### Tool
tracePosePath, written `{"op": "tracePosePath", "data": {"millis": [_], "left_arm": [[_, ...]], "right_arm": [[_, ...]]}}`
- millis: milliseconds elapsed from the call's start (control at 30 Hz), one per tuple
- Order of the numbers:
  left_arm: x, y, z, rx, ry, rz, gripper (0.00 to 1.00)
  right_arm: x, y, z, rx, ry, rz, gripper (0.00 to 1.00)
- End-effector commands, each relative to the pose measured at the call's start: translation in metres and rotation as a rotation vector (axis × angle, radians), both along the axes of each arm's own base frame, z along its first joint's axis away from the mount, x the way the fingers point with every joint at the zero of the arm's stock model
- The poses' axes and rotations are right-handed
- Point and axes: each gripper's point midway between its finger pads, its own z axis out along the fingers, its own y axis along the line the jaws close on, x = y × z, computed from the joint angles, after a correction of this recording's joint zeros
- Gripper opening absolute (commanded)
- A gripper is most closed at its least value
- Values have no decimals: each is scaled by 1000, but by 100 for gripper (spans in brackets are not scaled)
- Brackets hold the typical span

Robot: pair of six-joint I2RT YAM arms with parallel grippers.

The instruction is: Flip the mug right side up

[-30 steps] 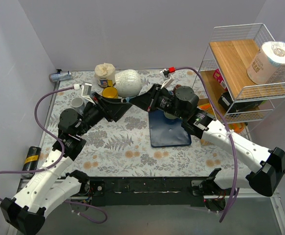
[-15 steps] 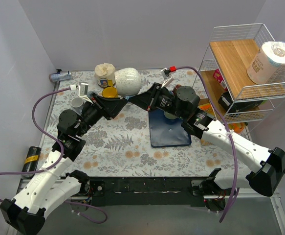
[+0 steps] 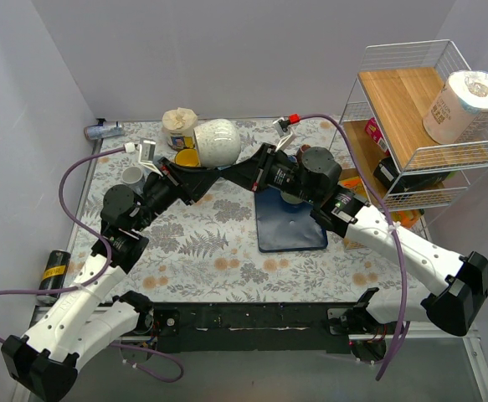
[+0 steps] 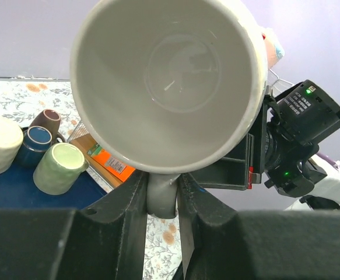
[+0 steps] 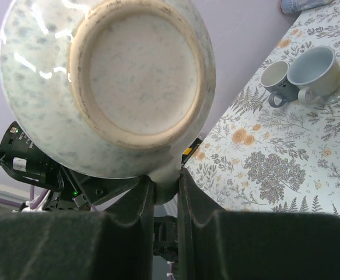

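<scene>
From above, both sets of fingertips merge into one dark patch below the mug (image 3: 217, 141), and which part each grips is hard to tell. The left gripper (image 4: 161, 195) clamps it beneath its glossy white mouth. The right gripper (image 5: 165, 178) pinches it beneath its speckled body and rough round foot. It lies sideways in the air over the back of the fern-patterned table (image 3: 202, 243)

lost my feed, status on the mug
left gripper shut on mug. right gripper shut on it too. mug sideways in air, mouth toward left gripper. nothing blocking.
</scene>
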Motion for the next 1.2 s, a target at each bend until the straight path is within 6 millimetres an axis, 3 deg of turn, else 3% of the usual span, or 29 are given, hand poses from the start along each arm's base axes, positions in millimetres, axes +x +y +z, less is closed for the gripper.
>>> {"op": "tracePosePath", "data": {"millis": [0,100,133,233,333,533,667,700,867,1000,1167], "left_arm": [[6,9,15,-23,11,69,0],[11,15,12,-11,42,116,0],[12,16,10,-8,51,123,0],[15,22,7,3,73,161,0],[14,26,6,16,86,181,0],[13,30,0,36,97,203,0],[25,43,-27,120,183,303,0],[27,48,-43,160,233,331,0],[44,87,-95,293,390,565,0],[49,132,-142,429,537,812,0],[50,158,-184,583,686,974,0]], "right_arm": [[-12,-13,65,133,-181,-11,1],[-7,-14,47,85,-160,-41,1],[-5,-15,42,69,-148,-54,12],[3,-19,14,-8,-113,-96,29],[9,-27,-9,-73,-59,-149,40],[15,-47,-27,-118,-25,-241,45],[18,-58,-35,-171,-23,-285,46],[18,-60,-35,-181,-26,-292,46],[19,-75,-49,-241,-20,-340,46],[20,-87,-58,-298,-28,-376,48],[27,-98,-70,-428,-12,-399,54]]}}
